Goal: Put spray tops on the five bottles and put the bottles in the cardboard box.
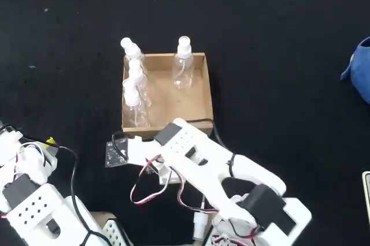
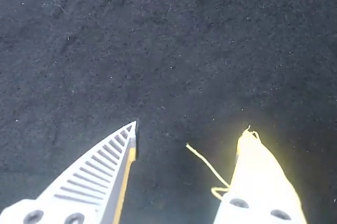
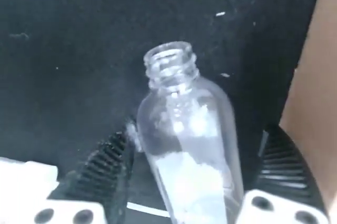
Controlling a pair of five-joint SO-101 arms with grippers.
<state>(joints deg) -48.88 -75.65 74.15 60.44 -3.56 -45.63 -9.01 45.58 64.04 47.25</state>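
Observation:
The cardboard box (image 1: 199, 104) stands mid-table. Inside it, three clear bottles with white spray tops (image 1: 134, 87) line the left wall and another capped bottle (image 1: 183, 64) stands at the back right. A clear bottle without a top (image 3: 184, 129) lies on the black cloth by the box's front left corner, its open neck pointing away from the wrist. My right gripper (image 3: 197, 132) is open around it, one finger (image 3: 108, 169) beside it and the other standing off. In the high view that bottle (image 1: 115, 155) is hidden under my right gripper (image 1: 128, 148). My left gripper (image 2: 190, 126) is open over bare cloth at the near left (image 1: 29, 145).
A small white piece that looks like a spray top (image 1: 198, 224) lies under the right arm at the near edge. A blue object (image 1: 359, 75) sits at the far right edge. The box wall (image 3: 316, 87) stands close beside the right gripper.

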